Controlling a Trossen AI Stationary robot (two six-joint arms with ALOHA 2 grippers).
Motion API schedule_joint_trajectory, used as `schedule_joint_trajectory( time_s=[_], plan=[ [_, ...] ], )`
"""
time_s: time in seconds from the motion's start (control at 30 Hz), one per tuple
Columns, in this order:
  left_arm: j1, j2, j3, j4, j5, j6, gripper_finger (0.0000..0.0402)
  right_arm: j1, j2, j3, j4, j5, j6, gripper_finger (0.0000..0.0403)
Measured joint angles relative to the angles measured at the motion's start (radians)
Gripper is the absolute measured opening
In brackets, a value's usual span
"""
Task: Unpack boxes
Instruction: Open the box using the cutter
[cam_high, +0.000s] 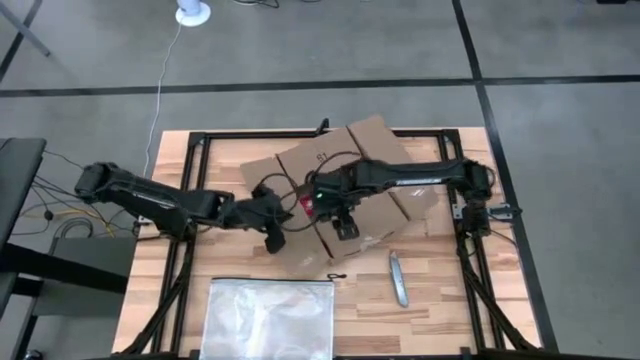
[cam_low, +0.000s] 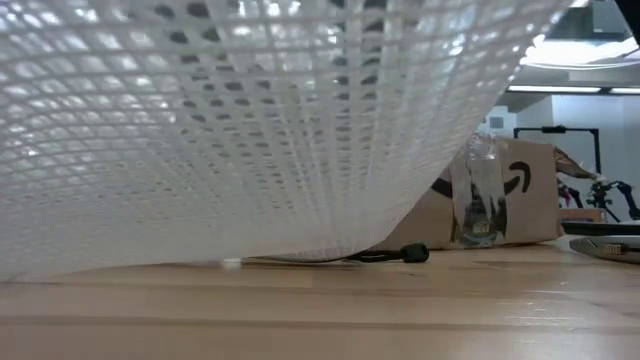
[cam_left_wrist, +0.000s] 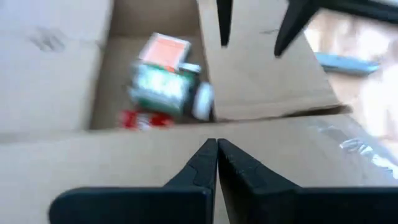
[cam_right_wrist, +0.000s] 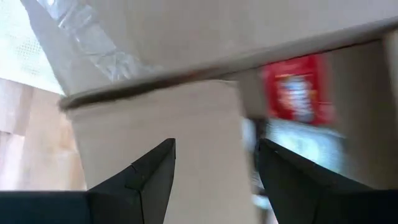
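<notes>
On the wooden table (cam_high: 170, 300) the box (cam_high: 370, 150) lies open; left hand (cam_left_wrist: 216, 152) pinched together, right hand (cam_right_wrist: 214, 165) spread wide above it.

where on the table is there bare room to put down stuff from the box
Bare wood lies between the zip bag and the utility knife, and right of the knife. Crowded: the middle, where the cardboard box sits with both grippers, left and right.

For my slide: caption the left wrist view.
Shut left gripper above the opened cardboard box, colourful packages inside.
</notes>
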Motion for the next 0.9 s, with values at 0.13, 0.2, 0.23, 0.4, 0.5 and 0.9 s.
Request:
schedule_joint_trajectory(
  time_s=[0.13,0.2,0.23,0.4,0.5,0.9],
  plan=[
    [0.072,0.044,0.123,0.003,-0.028,0.147,0.0,-0.054,-0.091,-0.019,0.035,0.103,-0.086,0.0208],
    [0.131,0.107,0.148,0.035,0.015,0.182,0.0,-0.107,-0.115,-0.039,0.062,0.109,-0.117,0.0208],
    [0.157,0.14,0.164,0.06,0.037,0.188,0.0,-0.138,-0.122,-0.057,0.092,0.111,-0.136,0.0207],
    [0.257,0.317,0.234,0.081,0.094,0.183,0.0,-0.27,-0.116,-0.191,0.28,0.111,-0.279,0.0208],
    [0.267,0.392,0.246,0.075,0.105,0.153,0.0,-0.301,-0.11,-0.278,0.359,0.118,-0.347,0.0207],
    [0.24,0.425,0.25,0.078,0.109,0.049,0.0,-0.315,-0.11,-0.54,0.735,0.179,-0.494,0.0204]
  ],
)
